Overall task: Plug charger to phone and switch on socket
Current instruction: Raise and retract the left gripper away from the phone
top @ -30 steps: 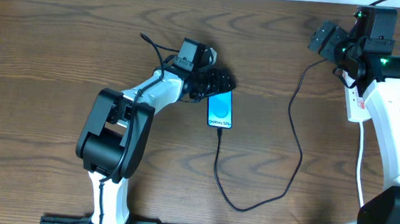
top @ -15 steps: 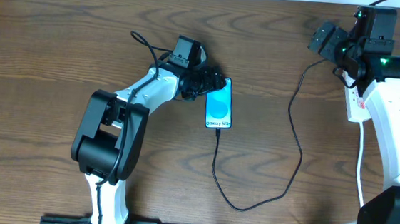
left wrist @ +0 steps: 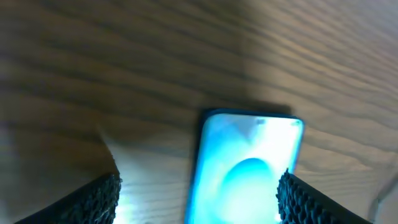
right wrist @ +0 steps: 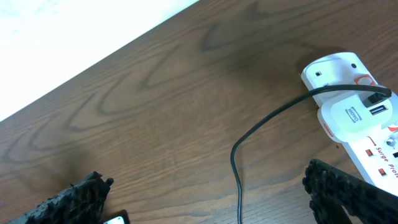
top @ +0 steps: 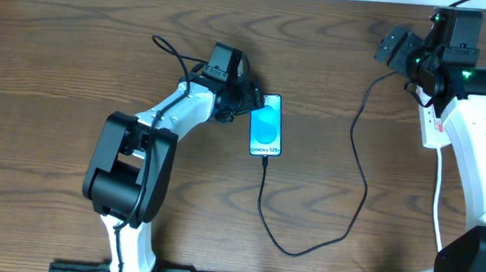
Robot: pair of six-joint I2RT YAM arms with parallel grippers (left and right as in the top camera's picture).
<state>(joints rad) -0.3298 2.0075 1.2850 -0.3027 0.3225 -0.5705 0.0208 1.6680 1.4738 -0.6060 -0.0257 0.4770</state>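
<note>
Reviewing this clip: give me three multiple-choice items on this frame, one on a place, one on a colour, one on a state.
1. Where in the overhead view is the power strip? A far left; B centre; C far right.
2. What colour is the phone screen? A red; B blue; C green.
3. How is the right gripper? A shut tight; B open, empty; C shut on the phone.
Key: C, the white strip lies by the right edge; B, the screen glows blue; B, its fingers stand wide apart, nothing between.
</note>
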